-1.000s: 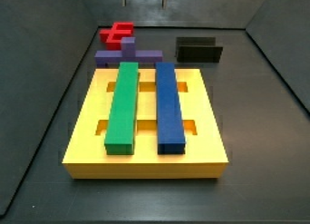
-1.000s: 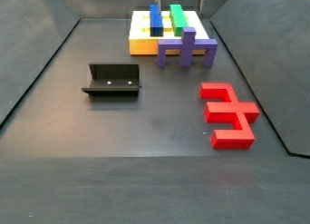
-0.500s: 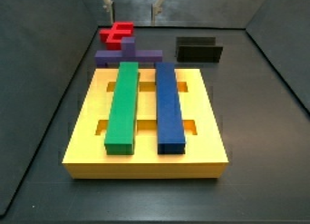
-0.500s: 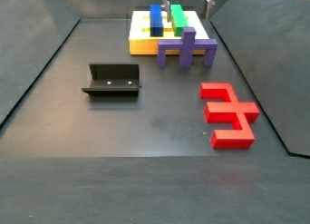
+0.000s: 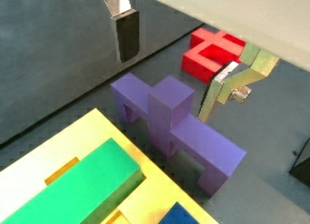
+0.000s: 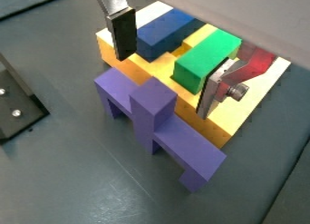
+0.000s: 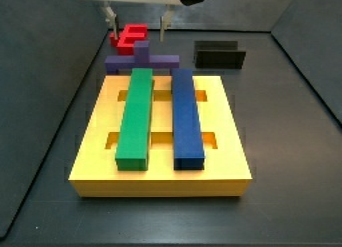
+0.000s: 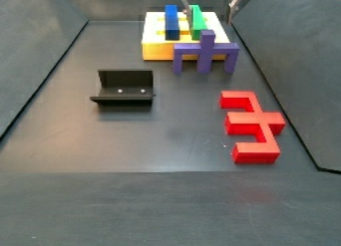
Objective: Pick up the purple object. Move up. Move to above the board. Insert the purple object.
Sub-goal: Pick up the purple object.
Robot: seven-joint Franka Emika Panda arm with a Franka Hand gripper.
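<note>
The purple object stands on the dark floor just behind the yellow board, which carries a long green bar and a long blue bar. My gripper is open and empty, hanging above the purple object. In both wrist views the purple object lies below and between my fingers, one dark pad on one side and one silver plate on the other, not touching it. The purple object also shows in a side view in front of the board.
A red piece lies on the floor beyond the purple object, also in a wrist view. The black fixture stands on the floor apart from the board. Grey walls enclose the floor.
My gripper has come down from the top edge toward the purple object, fingers still open. The pieces have not moved.
</note>
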